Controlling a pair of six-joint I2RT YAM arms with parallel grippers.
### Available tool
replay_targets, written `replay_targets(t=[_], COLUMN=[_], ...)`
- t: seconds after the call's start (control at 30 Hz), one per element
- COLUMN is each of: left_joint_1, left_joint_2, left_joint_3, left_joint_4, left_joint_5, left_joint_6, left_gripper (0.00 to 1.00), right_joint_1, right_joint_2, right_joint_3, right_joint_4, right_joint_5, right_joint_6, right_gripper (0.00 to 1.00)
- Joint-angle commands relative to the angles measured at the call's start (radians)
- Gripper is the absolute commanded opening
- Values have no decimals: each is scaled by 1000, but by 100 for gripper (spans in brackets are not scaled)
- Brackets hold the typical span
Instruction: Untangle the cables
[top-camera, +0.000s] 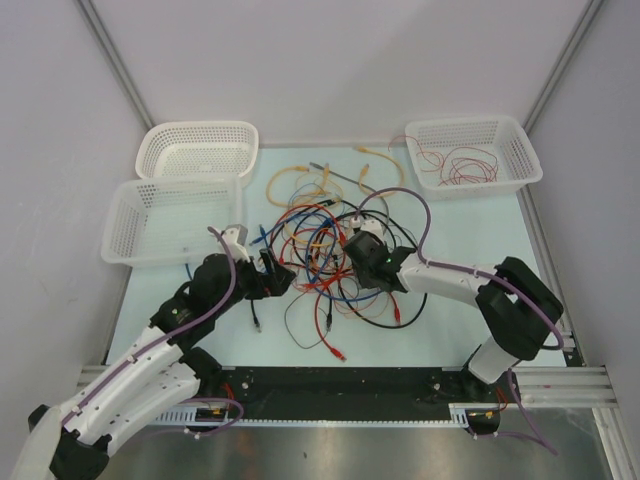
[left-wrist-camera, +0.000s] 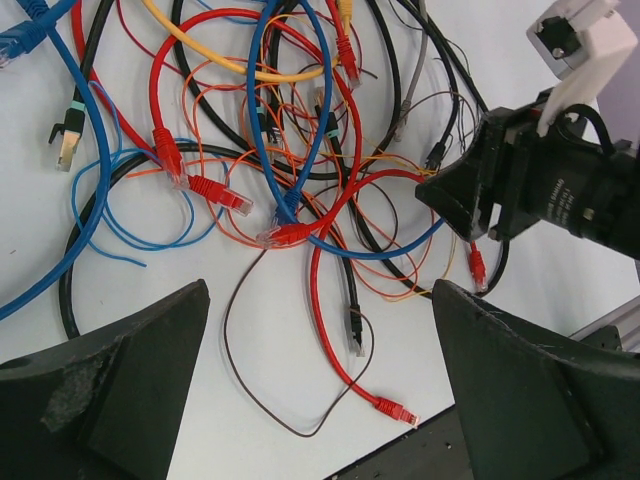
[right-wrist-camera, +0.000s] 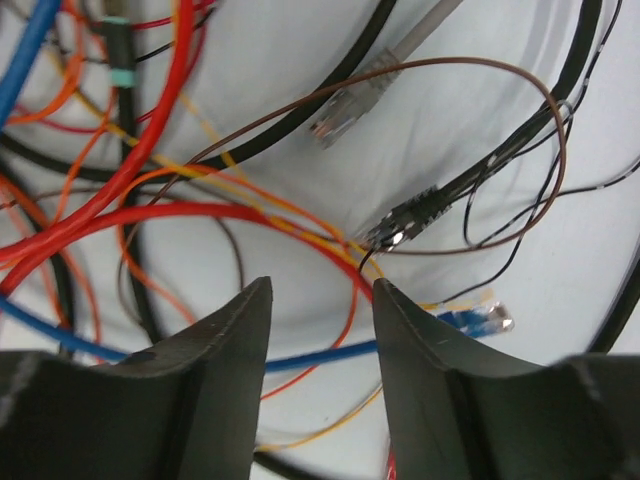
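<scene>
Top external view showed the cables (top-camera: 318, 240) lying as one tangled heap of red, blue, black and orange wires on the middle of the table (top-camera: 470, 260). The left gripper (top-camera: 274, 274) stood at 8 o'clock of the heap, jaws spread wide, holding nothing. The right gripper (top-camera: 350, 246) was at the heap's 3 o'clock side, jaws narrowed but apart. Red and orange wires crossed the gap, but I could not tell if they touched.

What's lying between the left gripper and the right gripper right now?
The tangled cables: the top view shows them spread between the left gripper and right gripper.
</scene>
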Motion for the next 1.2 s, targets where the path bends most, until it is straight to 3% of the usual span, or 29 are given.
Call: replay_targets(t=[0.0,0.1,0.2,0.3,0.47,0.7,0.83,1.17], left_joint_1=[0,1,1,0,0,1,0,1], left_joint_2=[-12,-5,1,3,6,-18,-51,-95], left_joint_3=[-11,-17,-14,-14,-16,24,46,79], left_joint_4=[-1,7,10,15,18,32,91,260], left_joint_5=[6,11,14,9,8,-12,-11,28], left_joint_6=[-12,-13,-12,-10,-10,30,50,50], left_gripper=[99,99,99,99,99,100,100,100], right_joint_1=[-45,-64,-67,-50,3,57,56,65], right_joint_2=[47,71,90,99,33,-332,-455,-538], right_joint_3=[2,2,2,2,2,92,161,270], right_joint_4=[56,71,71,59,33,15,6,-15], right_joint_5=[-15,-37,-73,-91,-88,-90,-90,-110], right_joint_6=[-22,-26,-20,-14,4,24,21,7], right_gripper=[53,56,46,32,0,0,0,0])
